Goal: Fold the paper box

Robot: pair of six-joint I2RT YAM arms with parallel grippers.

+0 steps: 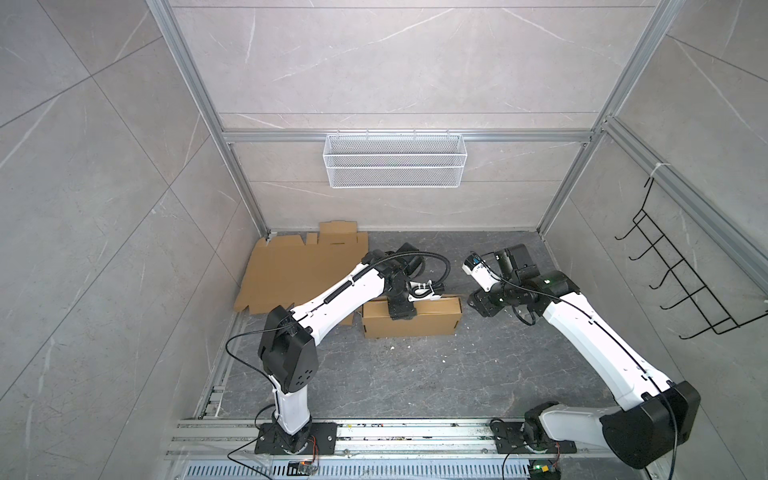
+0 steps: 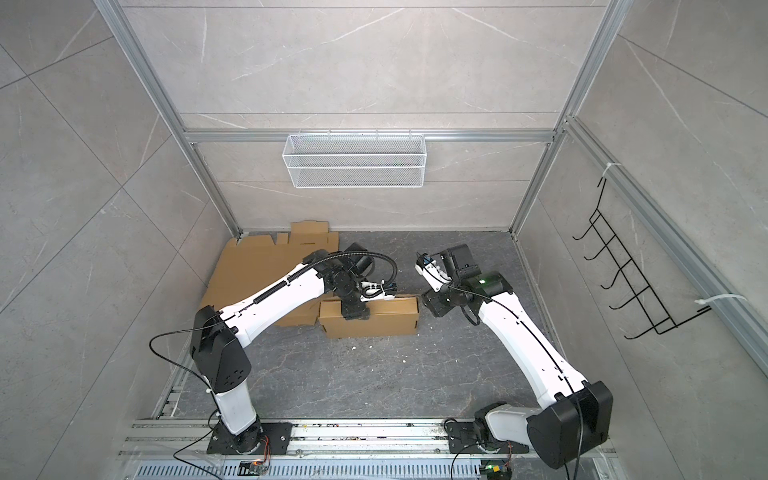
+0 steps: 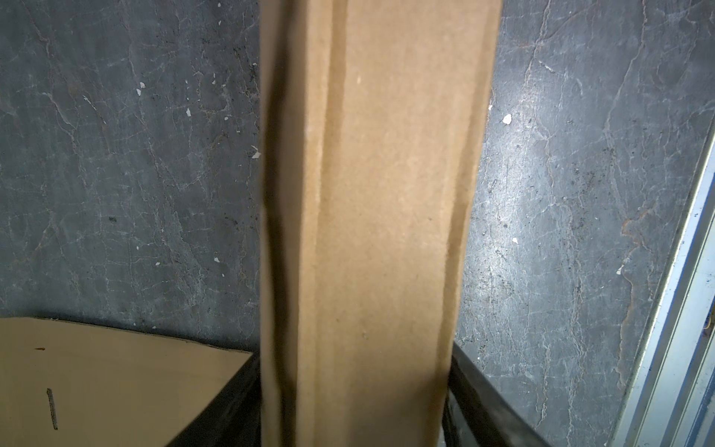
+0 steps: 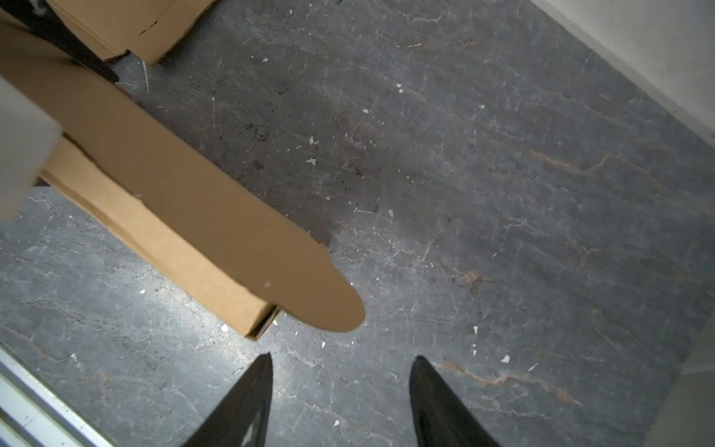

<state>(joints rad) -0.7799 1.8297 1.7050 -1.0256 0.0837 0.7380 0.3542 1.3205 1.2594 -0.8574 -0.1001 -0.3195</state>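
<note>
The paper box [image 1: 415,322] lies on the table [image 1: 415,374] beside flat cardboard sheets [image 1: 291,270], the left gripper [image 1: 401,311] clamped across its upper panel, which fills the gap between the fingers [image 3: 479,394] in the left wrist view. The right gripper [image 4: 342,387], jaws apart and empty, hovers off the box's right end; only its wrist view shows a rounded flap [image 4: 240,240] there, only the top views the white wire basket [image 1: 395,166] and black hook rack [image 1: 681,282]
</note>
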